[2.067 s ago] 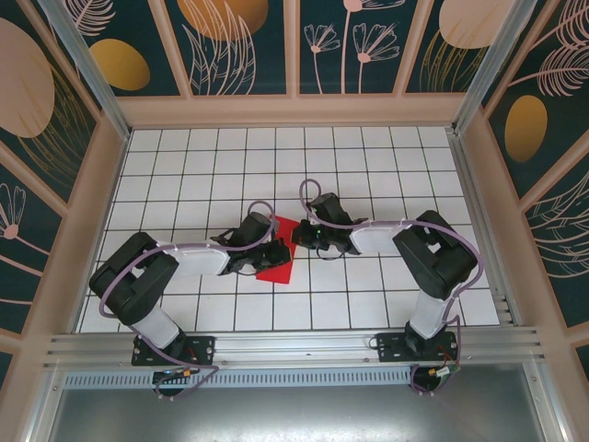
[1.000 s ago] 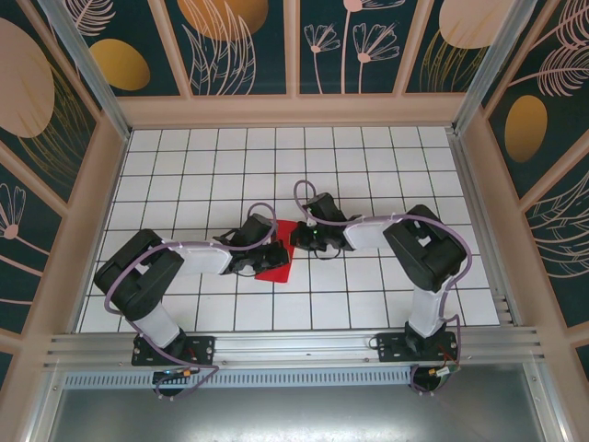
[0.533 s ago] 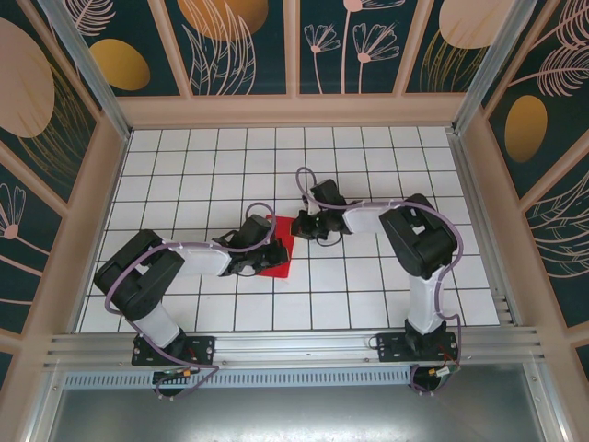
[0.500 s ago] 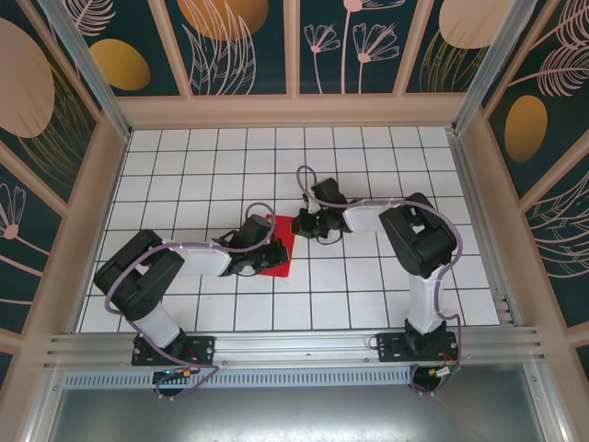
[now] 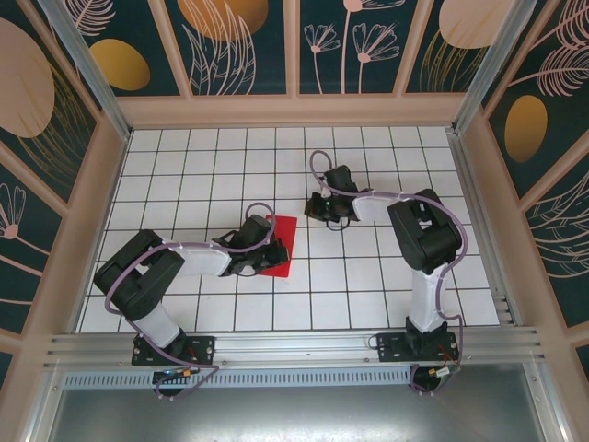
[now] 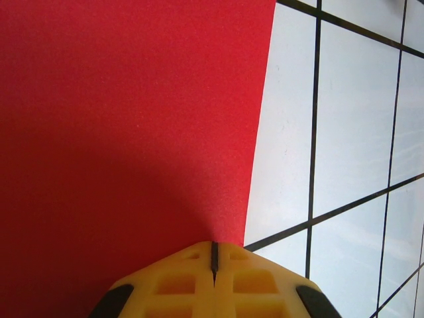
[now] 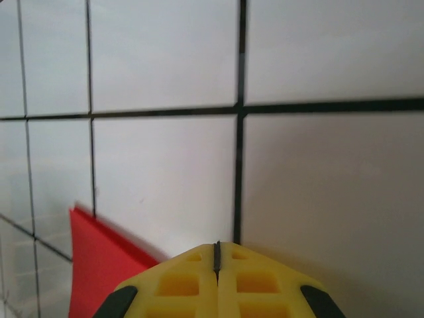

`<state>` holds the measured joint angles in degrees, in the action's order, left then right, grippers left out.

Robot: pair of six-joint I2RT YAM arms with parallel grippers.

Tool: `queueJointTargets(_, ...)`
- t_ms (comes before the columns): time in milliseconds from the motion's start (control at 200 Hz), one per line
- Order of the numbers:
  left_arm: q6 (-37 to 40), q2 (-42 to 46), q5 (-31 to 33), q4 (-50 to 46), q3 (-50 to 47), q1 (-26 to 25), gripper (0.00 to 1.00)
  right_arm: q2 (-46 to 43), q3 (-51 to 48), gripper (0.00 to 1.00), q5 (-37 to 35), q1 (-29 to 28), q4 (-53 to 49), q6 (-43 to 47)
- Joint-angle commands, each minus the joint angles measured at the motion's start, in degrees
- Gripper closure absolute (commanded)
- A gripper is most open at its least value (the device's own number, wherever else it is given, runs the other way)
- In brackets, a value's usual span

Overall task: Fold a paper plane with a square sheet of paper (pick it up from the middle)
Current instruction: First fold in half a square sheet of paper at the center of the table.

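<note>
On the counter (image 5: 202, 166), a white top ruled with black grid lines, items as found:

1. Sheet of paper (image 5: 281, 241). Bright red and thin, it lies flat near the middle of the counter, a little left of centre from overhead. Its outline there is a four-sided strip, longer than wide, leaning slightly. In my left wrist view the sheet (image 6: 119, 119) covers the left and middle. One long straight edge runs up from my fingertips, with bare grid to its right.

2. My left claw (image 5: 264, 253). Its yellow tips are pressed together, with only a thin dark seam between them (image 6: 214, 255). From overhead it sits over the left part of the sheet. From the wrist camera the tips meet the red right at that long edge. My own tips hide the contact, so I cannot tell whether they bear down on the paper, nip its edge or hover just above.

3. My right claw (image 5: 316, 210). It is pressed together too, seam closed, with nothing between the tips (image 7: 216, 255). It stands over bare counter beyond and right of the sheet's far right corner, apart from it. In that wrist view a pointed red corner (image 7: 99, 265) shows at lower left, just beside the tips.

4. Surround. Dark wall panels (image 5: 239, 46) printed with leaves and flowers sit in pale frames. A metal rail (image 5: 294, 345) runs along the near edge by both arm bases.
</note>
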<state>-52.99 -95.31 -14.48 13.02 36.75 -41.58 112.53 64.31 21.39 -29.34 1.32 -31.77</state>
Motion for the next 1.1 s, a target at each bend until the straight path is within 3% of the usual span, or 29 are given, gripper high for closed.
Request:
queueJointTargets(0,0.71,-1.19,0.15,-6.78,-1.16,-0.25,1.0,-3.29,-1.64,1.0,3.34,-3.2,2.52,1.09)
queueJointTargets(140,0.88,-1.28,0.33,-6.95,-1.07,-0.25,1.0,-1.68,-1.51,1.0,3.49,-6.1,2.71,0.76)
queueJointTargets(355,0.81,-1.19,0.31,-7.05,-1.2,-0.25,1.0,1.95,-0.09,1.0,3.07,-6.08,2.76,-0.1)
queueJointTargets(746,0.43,-0.96,0.46,-6.34,-2.73,-0.24,1.0,4.62,3.37,1.0,-2.38,-0.8,1.4,-0.88)
queueJointTargets(866,0.12,-0.85,0.52,-5.71,-2.63,-0.25,1.0,2.53,4.14,1.0,-0.77,-0.36,2.47,0.48)
queueJointTargets(1096,0.84,-0.04,-0.15,-3.3,-1.44,-0.25,1.0,-4.47,-3.91,1.0,3.62,-4.08,8.1,-2.12)
